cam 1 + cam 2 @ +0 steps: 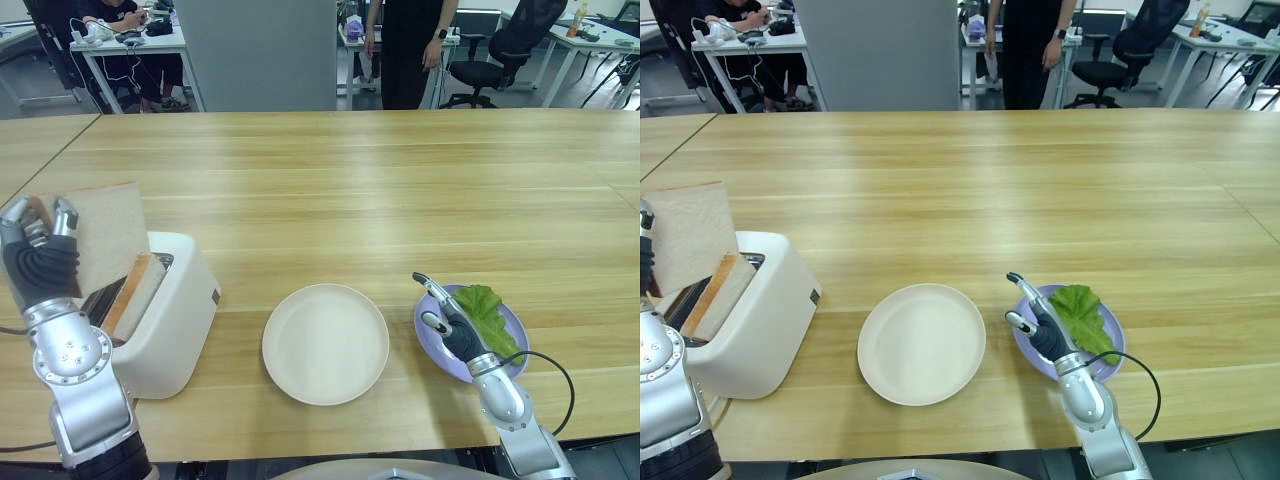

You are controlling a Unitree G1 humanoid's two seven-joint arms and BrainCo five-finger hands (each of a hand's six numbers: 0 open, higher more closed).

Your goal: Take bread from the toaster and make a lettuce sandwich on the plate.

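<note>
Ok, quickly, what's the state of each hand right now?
Left hand: fingers closed on a bread slice above the toaster.
Right hand: open, holding nothing, beside the lettuce.

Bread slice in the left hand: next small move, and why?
Probably swing the left hand right and lower the bread slice onto the cream plate. The slice looks lifted out of the toaster, the plate is bare, and the lettuce lies on the purple plate by the open right hand.
</note>
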